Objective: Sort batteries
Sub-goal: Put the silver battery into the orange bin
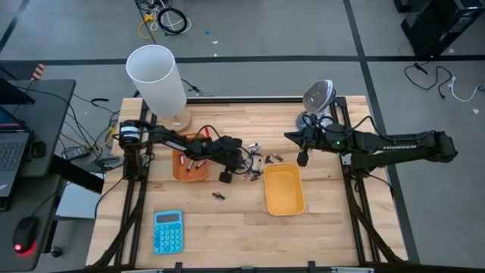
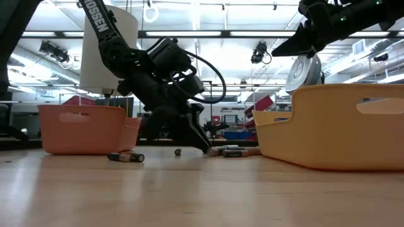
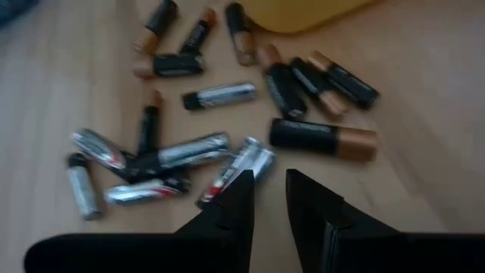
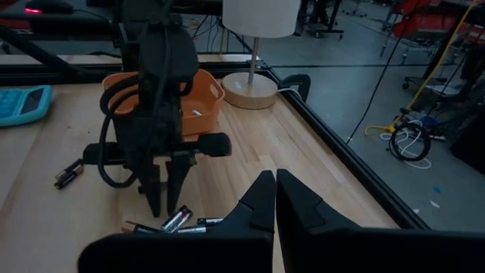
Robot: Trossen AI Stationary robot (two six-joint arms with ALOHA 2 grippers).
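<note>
The batteries (image 3: 220,95), silvery and dark-with-copper cells, lie in a loose pile on the wooden table (image 1: 258,161) between the orange tray (image 1: 189,167) and the yellow tray (image 1: 283,189). A stray pair lies apart (image 1: 218,196). My left gripper (image 3: 270,199) points down at the pile's near edge (image 4: 163,211), narrowly open with nothing between the fingers. A silvery battery (image 3: 244,161) lies right at one fingertip. My right gripper (image 4: 275,188) hangs shut and high beyond the pile's right side (image 1: 302,159). My left gripper comes from above, pointing down, with one fingertip (image 3: 241,188) at the near end of a silvery battery (image 3: 244,161) that lies flat on the table. I cannot tell whether it touches it.
A white lamp (image 1: 159,76) stands on its round base at the table's far left. A blue calculator (image 1: 167,231) lies near the front edge. A round grey device (image 1: 318,97) sits at the far right. The orange tray holds a few cells (image 4: 195,112).
</note>
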